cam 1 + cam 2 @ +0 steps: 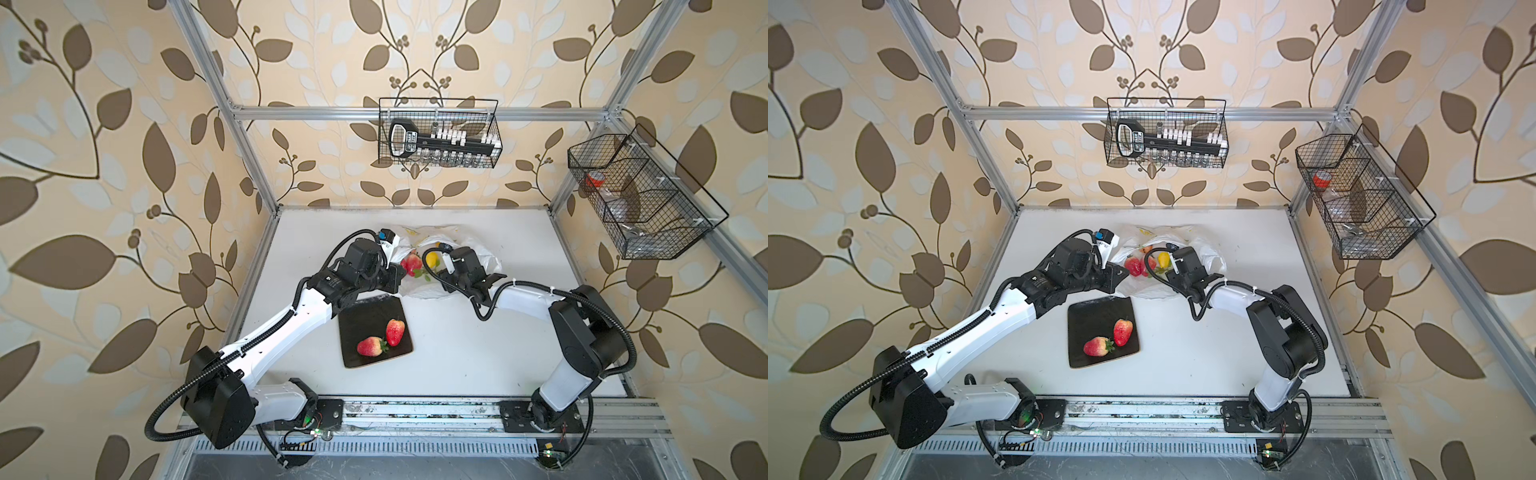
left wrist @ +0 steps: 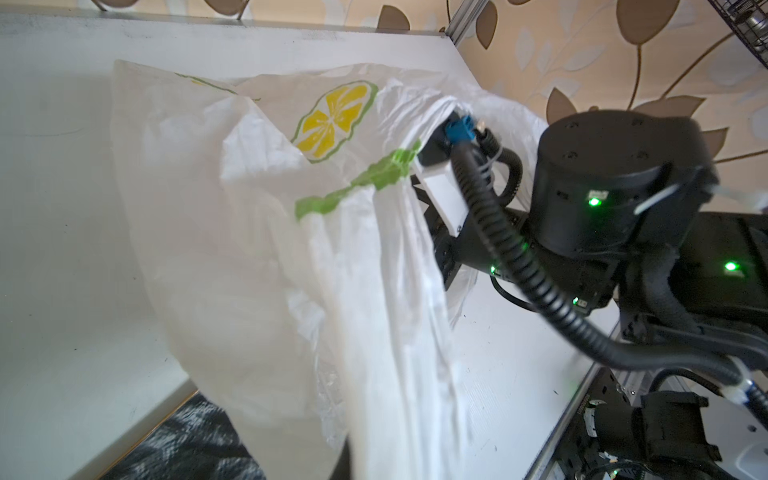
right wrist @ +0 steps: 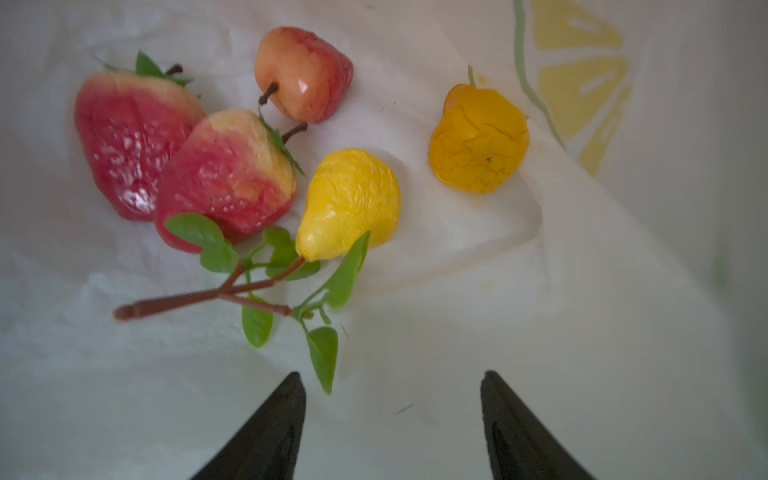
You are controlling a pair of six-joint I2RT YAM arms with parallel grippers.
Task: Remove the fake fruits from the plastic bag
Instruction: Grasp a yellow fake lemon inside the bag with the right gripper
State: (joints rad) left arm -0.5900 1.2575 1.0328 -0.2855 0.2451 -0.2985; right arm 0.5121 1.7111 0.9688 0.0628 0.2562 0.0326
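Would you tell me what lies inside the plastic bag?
Two strawberries, a pinkish fruit, a yellow pear, an orange fruit, a leafy sprig; folds of the bag may hide more.

The plastic bag is laid at the far middle of the table. Inside it, two strawberries are set side by side, with a pear to their right and a leafy sprig on their near side. Nearer and to the left, a tray is placed, bearing two more strawberries.
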